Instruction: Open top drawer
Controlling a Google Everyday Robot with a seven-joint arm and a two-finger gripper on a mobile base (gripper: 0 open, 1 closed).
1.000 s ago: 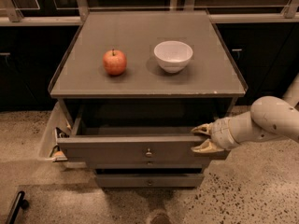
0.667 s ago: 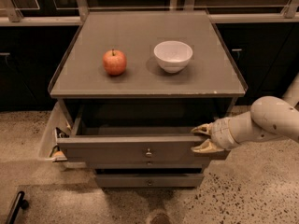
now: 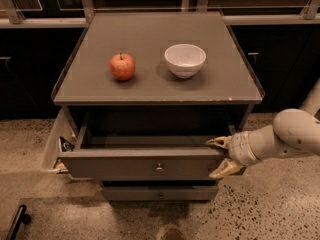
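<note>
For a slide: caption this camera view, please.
End effector at the open top drawer's right end; apple and bowl on the cabinet.

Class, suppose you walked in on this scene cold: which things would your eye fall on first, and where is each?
The red apple and white bowl stand out side by side on the grey cabinet top, apple to the left. Below them the top drawer stands partly out, and the pale gripper reaches in from the right, its jaws spread at the right end of the drawer's front.
</note>
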